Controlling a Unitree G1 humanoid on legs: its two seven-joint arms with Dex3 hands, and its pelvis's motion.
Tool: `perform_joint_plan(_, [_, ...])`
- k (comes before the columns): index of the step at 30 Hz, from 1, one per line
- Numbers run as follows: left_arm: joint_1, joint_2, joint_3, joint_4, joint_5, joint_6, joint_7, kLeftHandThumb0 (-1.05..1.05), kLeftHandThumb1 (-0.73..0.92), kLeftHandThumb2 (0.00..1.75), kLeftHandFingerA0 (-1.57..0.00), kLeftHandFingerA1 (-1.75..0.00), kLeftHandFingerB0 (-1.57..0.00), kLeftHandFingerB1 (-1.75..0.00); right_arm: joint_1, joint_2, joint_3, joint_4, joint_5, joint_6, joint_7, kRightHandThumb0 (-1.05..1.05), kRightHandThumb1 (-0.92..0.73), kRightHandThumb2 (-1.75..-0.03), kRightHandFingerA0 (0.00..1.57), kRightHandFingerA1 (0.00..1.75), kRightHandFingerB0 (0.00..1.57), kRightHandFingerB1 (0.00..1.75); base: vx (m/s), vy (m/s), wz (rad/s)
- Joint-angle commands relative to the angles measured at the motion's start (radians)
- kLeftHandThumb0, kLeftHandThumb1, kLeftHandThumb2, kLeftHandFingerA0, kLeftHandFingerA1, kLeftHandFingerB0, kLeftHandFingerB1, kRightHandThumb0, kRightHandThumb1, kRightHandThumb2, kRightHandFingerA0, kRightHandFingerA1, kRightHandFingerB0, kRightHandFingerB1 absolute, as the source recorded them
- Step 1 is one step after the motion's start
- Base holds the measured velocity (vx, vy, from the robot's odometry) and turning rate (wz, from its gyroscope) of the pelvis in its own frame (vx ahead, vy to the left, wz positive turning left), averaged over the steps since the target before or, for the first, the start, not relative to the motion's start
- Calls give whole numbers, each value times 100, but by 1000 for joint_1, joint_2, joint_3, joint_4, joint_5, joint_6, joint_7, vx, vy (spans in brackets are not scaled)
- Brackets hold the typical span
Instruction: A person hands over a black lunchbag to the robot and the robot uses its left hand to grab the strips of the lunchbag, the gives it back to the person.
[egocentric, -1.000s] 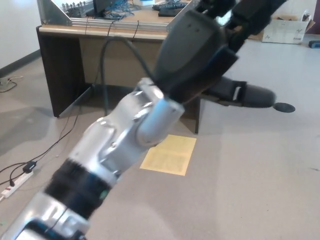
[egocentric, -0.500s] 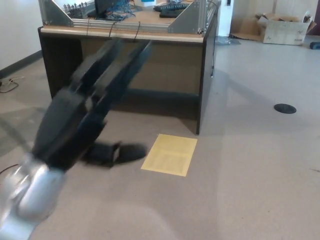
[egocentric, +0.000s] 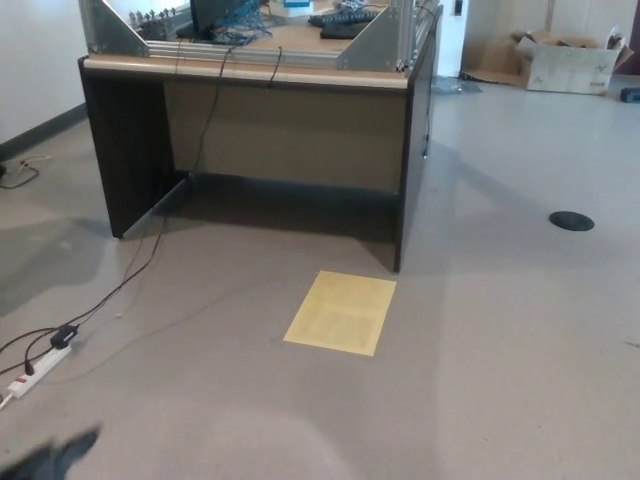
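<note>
No black lunchbag and no person show in the head view. Only a dark, blurred tip of my left hand (egocentric: 50, 458) pokes in at the bottom left corner, low over the grey floor. It has nothing visible in it. My right hand is out of the picture.
A dark desk (egocentric: 270, 120) with a metal frame and cables on top stands ahead. A yellow sheet (egocentric: 341, 312) lies on the floor in front of it. A white power strip (egocentric: 32, 366) with cords lies at the left. A black floor cap (egocentric: 571, 220) and a cardboard box (egocentric: 571, 58) are at the right.
My left arm has swung down and to the left, from filling the middle of the picture to just a tip at the bottom left corner. The desk and floor now show fully.
</note>
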Motion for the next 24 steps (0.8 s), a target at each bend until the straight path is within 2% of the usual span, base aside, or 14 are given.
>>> perform_joint_plan(1, [50,20,45,274,-43,-132,106,-76,50,81,-7,-36,-10,-32,-5,-2,-4,23,-3,7,-45,-58,-67,-105,50,60,47,56,0,0,0])
perform_joint_plan(3, [47,19,55,322,-69,-150,84,-73,56,61,-10,-26,-14,-25,-5,7,-1,28,-2,9,-42,-60,-81,-65,55,44,55,43,0,0,0])
perform_joint_plan(4, [39,14,53,343,-72,-157,78,-74,55,61,-10,-27,-14,-25,3,3,-2,29,-2,5,-45,-58,-67,-105,51,60,46,56,0,0,0])
perform_joint_plan(7, [-2,0,39,407,-55,-178,91,-74,56,60,-10,-27,-15,-26,11,-18,-7,23,-3,11,-48,-59,-68,-105,50,60,46,56,0,0,0])
perform_joint_plan(8, [-12,-4,39,421,-65,-177,77,-75,49,85,0,-31,-15,-36,7,-21,-7,20,-3,20,-44,-60,-81,-65,54,43,54,41,0,0,0])
perform_joint_plan(12, [-53,-10,41,480,-85,-200,76,-36,28,89,-1,-49,0,-47,-13,-21,-5,23,-5,8,-59,-60,-81,-65,56,45,55,43,0,0,0])
perform_joint_plan(13, [-53,-13,40,485,-87,-200,74,-36,28,89,-1,-49,0,-47,-10,-22,-9,25,1,5,-53,-58,-67,-105,51,61,47,57,0,0,0])
perform_joint_plan(14, [-54,-13,38,490,-88,-202,74,-36,28,89,-1,-49,0,-47,-9,-23,-11,26,4,3,-51,-58,-67,-105,51,61,47,57,0,0,0])
perform_joint_plan(15, [-55,-11,35,493,-84,-204,76,-36,28,89,-1,-49,0,-47,-9,-23,-13,26,8,3,-44,-61,-80,-65,57,45,56,43,0,0,0])
perform_joint_plan(16, [-60,-10,32,496,-82,-196,72,-79,58,63,-11,-28,-14,-25,-11,-24,-14,29,8,0,-44,-61,-80,-65,58,46,56,44,0,0,0])
perform_joint_plan(18, [-66,-4,21,502,-69,-185,75,-88,56,86,-7,-37,-9,-35,-12,-24,-15,29,8,5,-48,-61,-79,-65,57,45,56,43,0,0,0])
perform_joint_plan(19, [-62,-4,22,504,-78,-190,65,-36,28,90,-1,-49,0,-47,-8,-22,-15,30,8,2,-48,-60,-81,-64,57,44,58,44,0,0,0])
perform_joint_plan(21, [-72,-5,22,511,-85,-199,58,-36,29,90,0,-49,0,-47,-9,-24,-15,26,9,7,-42,-59,-68,-105,51,60,47,57,0,0,0])
perform_joint_plan(24, [-89,-7,22,520,-98,-195,41,-36,28,90,0,-49,0,-47,-16,-25,-18,35,7,-4,-59,-58,-67,-105,52,61,48,57,0,0,0])
